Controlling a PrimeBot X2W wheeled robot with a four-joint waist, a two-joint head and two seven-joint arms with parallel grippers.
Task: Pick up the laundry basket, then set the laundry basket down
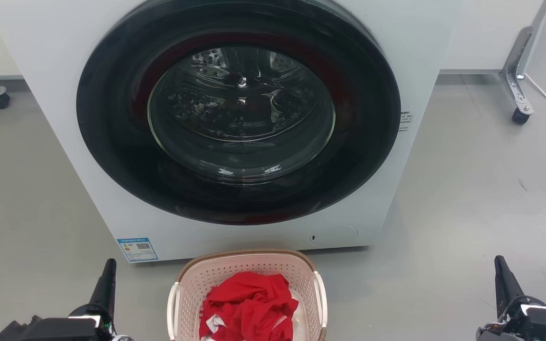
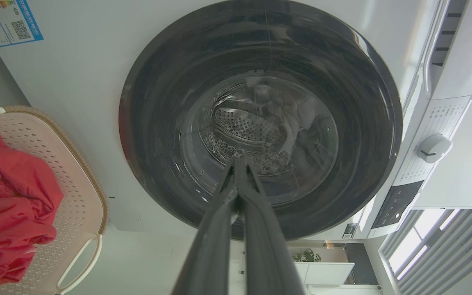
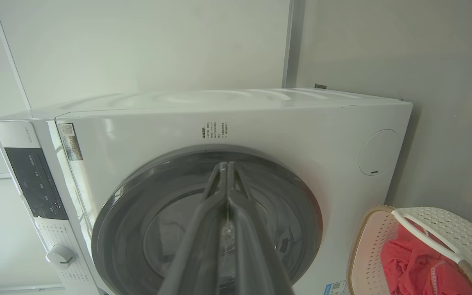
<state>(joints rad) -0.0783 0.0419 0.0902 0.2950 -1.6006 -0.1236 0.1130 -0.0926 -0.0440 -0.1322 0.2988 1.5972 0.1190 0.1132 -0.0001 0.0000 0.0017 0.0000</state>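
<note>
Sitting upright, laundry basket (image 1: 192, 284) shows handles (image 1: 173, 308) either side; left hand (image 1: 110, 263), right hand (image 1: 499, 259) closed, empty.

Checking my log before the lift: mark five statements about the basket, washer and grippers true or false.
1. The laundry basket stands on the floor in front of the washer. True.
2. The basket is empty. False: a red cloth lies in it.
3. The washer door is open. False: it is shut.
4. The left gripper and right gripper are both shut. True.
5. The left gripper grips a basket handle. False: it holds nothing and is apart from the basket.
</note>
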